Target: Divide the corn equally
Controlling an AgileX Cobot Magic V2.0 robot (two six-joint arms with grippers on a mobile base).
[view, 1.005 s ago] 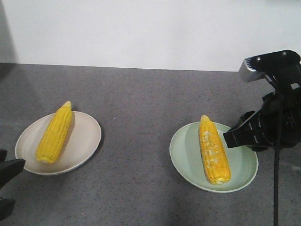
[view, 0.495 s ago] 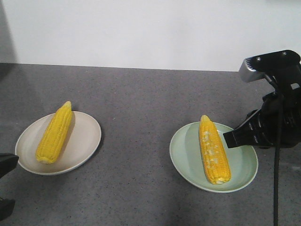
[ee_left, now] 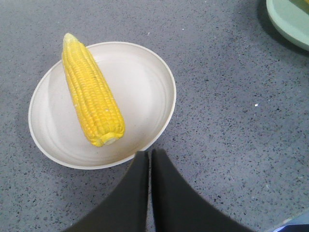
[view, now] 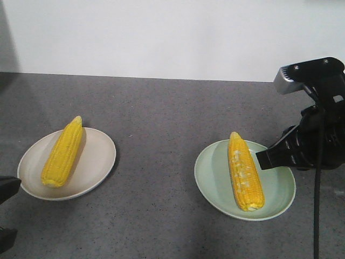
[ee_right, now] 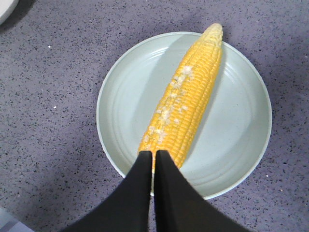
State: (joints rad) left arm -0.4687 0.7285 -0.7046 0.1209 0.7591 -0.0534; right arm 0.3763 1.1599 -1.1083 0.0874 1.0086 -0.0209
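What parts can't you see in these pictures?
- Front view: left gripper, mostly cut off by the frame's edge.
- Right wrist view: blunt end of the corn on the green plate, hidden behind the right gripper.
- Left wrist view: green plate, cut off at the corner.

Matt speckled stone-like countertop point(view: 161, 108); smooth satin plates point(ee_left: 145, 87).

A dark grey speckled worktop point(view: 161, 108) runs back to a pale wall. Two plates rest directly on it, well apart: a cream plate point(view: 99, 156) toward the left and a pale green plate point(view: 207, 172) toward the right. Each plate carries one yellow corn cob, lying lengthwise.
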